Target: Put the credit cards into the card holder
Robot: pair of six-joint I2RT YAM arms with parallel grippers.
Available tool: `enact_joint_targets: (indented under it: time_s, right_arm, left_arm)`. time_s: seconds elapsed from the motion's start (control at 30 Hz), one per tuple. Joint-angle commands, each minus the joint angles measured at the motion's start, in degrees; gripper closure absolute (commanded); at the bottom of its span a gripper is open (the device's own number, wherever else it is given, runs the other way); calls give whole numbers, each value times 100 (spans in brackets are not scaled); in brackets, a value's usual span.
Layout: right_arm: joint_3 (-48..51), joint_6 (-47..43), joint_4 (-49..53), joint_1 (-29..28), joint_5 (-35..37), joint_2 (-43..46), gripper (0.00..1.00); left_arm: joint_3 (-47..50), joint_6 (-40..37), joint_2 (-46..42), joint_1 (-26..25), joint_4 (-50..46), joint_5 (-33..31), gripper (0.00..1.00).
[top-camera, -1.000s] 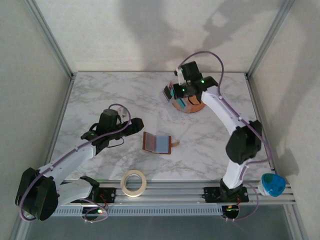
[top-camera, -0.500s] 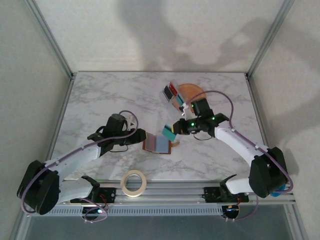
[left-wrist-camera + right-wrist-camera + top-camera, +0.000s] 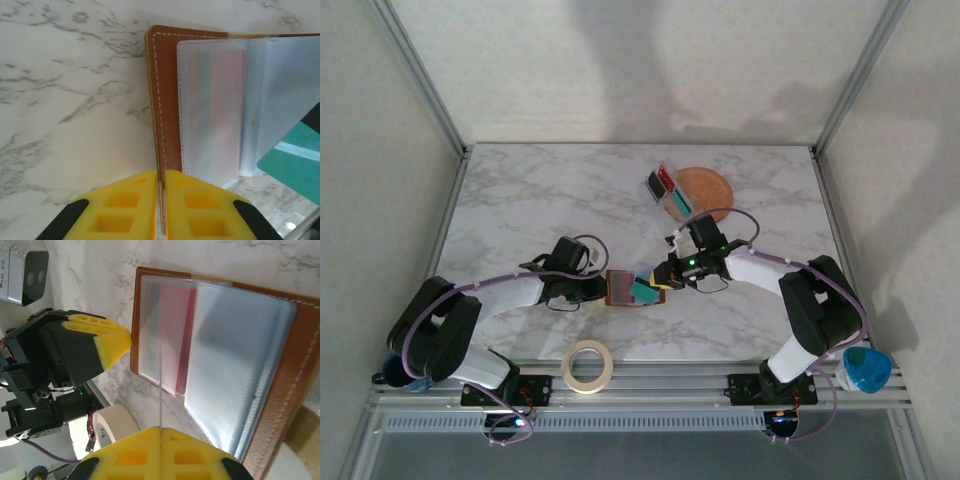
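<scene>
Tightly, left end effector [image 3: 161, 187] pinches card holder [image 3: 167, 100]; right end effector [image 3: 161, 432], card [image 3: 295, 160].

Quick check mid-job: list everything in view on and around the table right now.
table: one, white marble, under everything.
wallet: one, brown leather with clear inner sleeves, open flat at the table's centre.
teal card: one, teal, over the wallet's open sleeves.
plate: one, orange, far side of the table.
other cards: count unclear, teal, red and dark, at the plate's left edge.
tape roll: one, cream, on the near rail.
blue-and-white object: one, near right corner, too small to identify.
left end effector: yellow fingers, shut on the wallet's left edge.
right end effector: yellow fingers, shut on the teal card.
</scene>
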State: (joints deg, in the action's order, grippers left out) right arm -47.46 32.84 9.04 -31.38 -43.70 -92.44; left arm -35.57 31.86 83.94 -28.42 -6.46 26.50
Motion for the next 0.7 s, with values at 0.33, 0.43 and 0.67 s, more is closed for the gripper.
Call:
enact_joint_targets:
  time_s: [0.33, 0.43, 0.67]
  right_arm:
    - [-19, 163, -313, 114, 503, -285, 100]
    - [35, 328, -567, 75, 459, -440, 100]
    - [46, 445, -768, 54, 568, -544, 100]
  left_arm:
    - [-257, -135, 444, -32, -29, -277, 87]
    - [-303, -119, 457, -32, -97, -262, 87]
    - [-212, -75, 429, -41, -66, -258, 85]
